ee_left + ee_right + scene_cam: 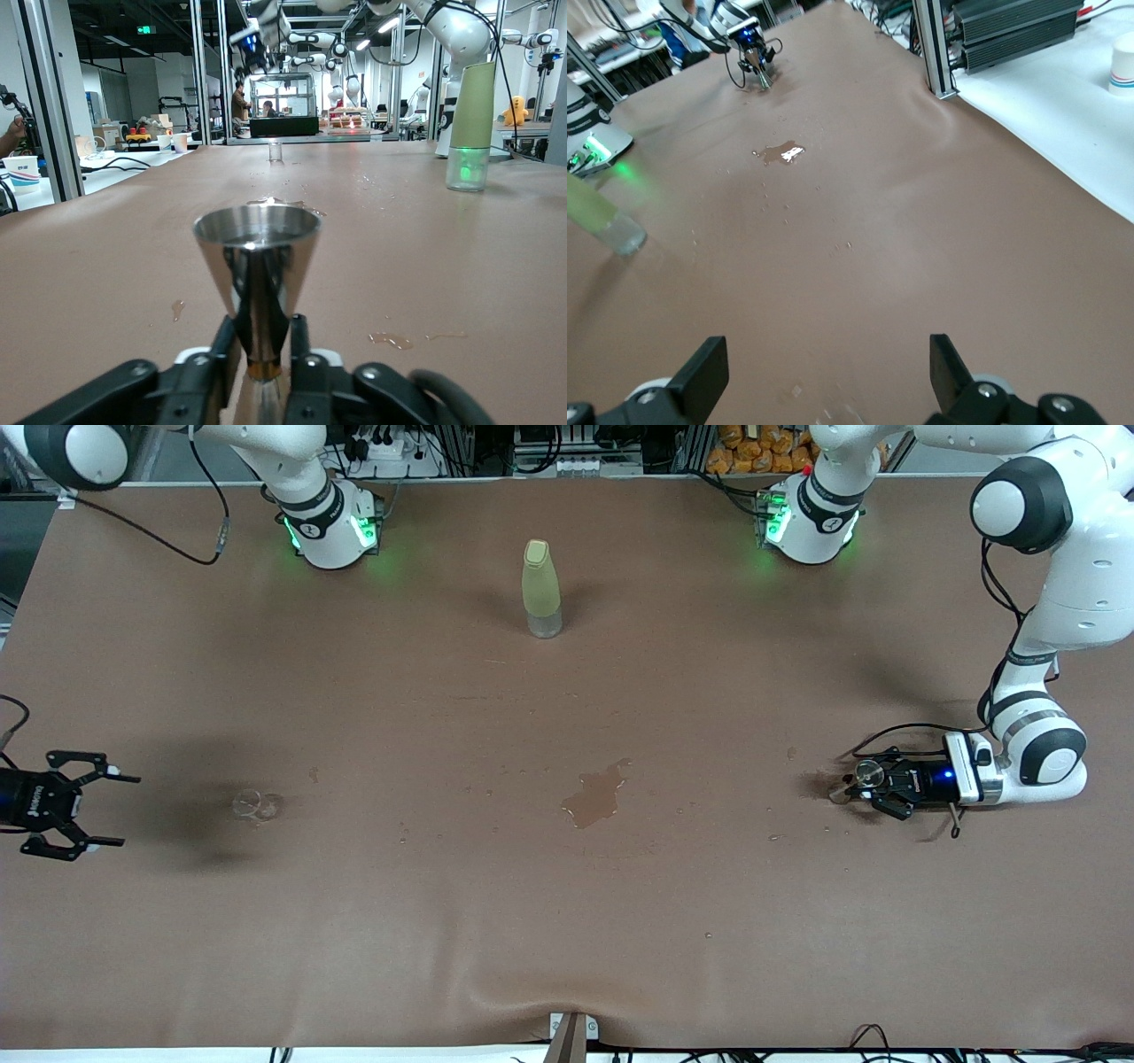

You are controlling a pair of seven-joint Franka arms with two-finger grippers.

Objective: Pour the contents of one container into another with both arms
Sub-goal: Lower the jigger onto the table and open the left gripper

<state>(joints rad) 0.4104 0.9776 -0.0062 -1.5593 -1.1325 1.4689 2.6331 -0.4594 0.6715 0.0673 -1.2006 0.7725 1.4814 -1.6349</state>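
The silvery metal cone cup (257, 252) stands upright at table level near the left arm's end, and my left gripper (263, 341) is opening around its thin base. From the front, that gripper (858, 786) lies low and level with the cup's round rim (867, 771) showing above its fingers. The tiny clear cup (257, 806) stands on the brown table near the right arm's end, apart from my right gripper (124, 810), which is open and points at it. In the right wrist view only faint glints of the clear cup (842, 414) show between the spread fingers (700, 376).
A tall yellow-green bottle (541, 589) stands mid-table near the arms' bases. A wet puddle (598, 793) and scattered drops lie on the brown mat between the two cups. The table's front edge has a fold in the mat (532, 1001).
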